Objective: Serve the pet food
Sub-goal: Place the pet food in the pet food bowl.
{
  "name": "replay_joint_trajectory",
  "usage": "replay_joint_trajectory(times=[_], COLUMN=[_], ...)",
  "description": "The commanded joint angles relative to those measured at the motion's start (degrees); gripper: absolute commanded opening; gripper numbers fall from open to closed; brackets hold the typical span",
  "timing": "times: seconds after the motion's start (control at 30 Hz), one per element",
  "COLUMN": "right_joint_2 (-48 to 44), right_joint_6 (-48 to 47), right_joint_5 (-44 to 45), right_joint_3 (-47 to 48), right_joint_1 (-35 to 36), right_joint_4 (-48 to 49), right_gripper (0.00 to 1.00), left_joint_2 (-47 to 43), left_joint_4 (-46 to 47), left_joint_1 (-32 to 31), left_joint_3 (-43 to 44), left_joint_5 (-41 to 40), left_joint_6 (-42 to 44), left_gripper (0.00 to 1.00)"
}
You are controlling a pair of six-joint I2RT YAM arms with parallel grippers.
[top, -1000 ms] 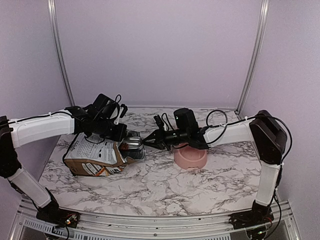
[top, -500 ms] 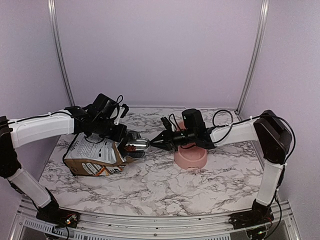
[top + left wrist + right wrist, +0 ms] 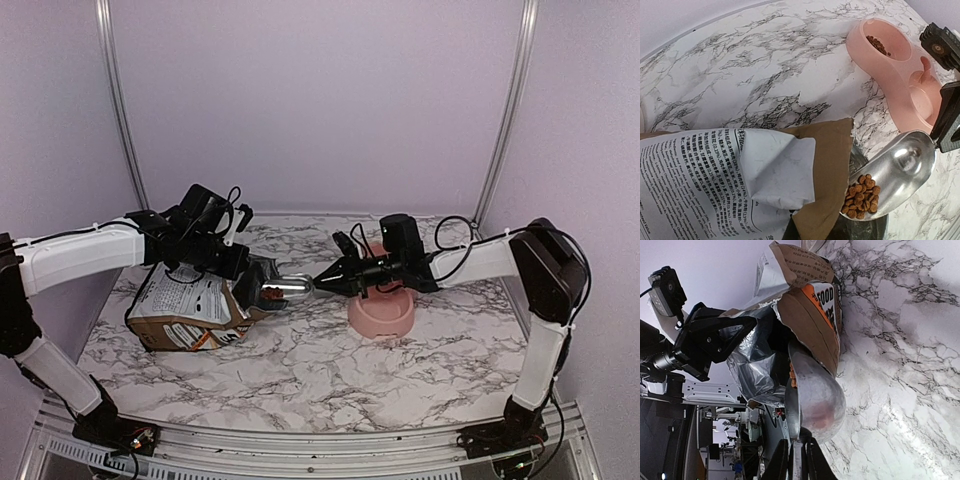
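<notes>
My right gripper (image 3: 324, 284) is clenched on the handle of a steel scoop (image 3: 897, 172), whose bowl reaches straight ahead of my fingertips into the torn mouth of the bag (image 3: 185, 312). The pet food (image 3: 862, 196) lies in a small heap at the scoop's far lip — more of it sits in the pink bowl (image 3: 382, 316), just beneath my right wrist. My left gripper (image 3: 238, 268) pinches the bag's upper edge, and the bag lies on its side below those fingers. Everything rests on a white marble-patterned tabletop (image 3: 330, 370) with grey veins — plain lavender walls (image 3: 320, 100) and two aluminium posts (image 3: 118, 110) close it in.
</notes>
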Motion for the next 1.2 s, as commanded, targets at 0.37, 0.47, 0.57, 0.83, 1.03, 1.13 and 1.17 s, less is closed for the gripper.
replay_joint_trajectory(times=[0.37,0.47,0.57,0.83,1.03,1.13,1.17], right_joint_2=[-8.0,-9.5,-11.2,-15.1,-16.3,-16.8,-16.8], right_joint_6=[-3.6,-4.6,-5.3,-6.4,-6.1,-6.7,-7.3], right_joint_5=[-7.7,-8.0,-8.0,-8.2,-8.3,-8.3,-8.1], right_joint_3=[-1.4,-1.9,-2.2,-3.5,-5.1,-5.9,-6.1], right_joint_1=[-6.5,-7.3,-8.7,-15.4,-22.7,-26.3,-27.4], right_joint_4=[-3.7,-5.2,-6.5,-8.9,-8.5,-8.9,-9.5], right_gripper=[0.0,0.0,0.0,0.0,0.0,0.0,0.0], left_joint_2=[-0.6,-0.5,-0.7,-1.2,-1.7,-1.8,-1.8], left_joint_4=[0.5,0.5,0.5,0.5,0.5,0.5,0.4], left_joint_1=[1.2,1.2,1.2,1.2,1.2,1.2,1.2], left_joint_3=[0.1,0.1,0.2,0.0,-0.1,-0.1,-0.2], left_joint_5=[0.2,0.5,0.6,0.7,1.0,1.0,1.0], left_joint_6=[0.8,0.7,0.6,0.6,0.5,0.6,0.5], left_gripper=[0.0,0.0,0.0,0.0,0.0,0.0,0.0])
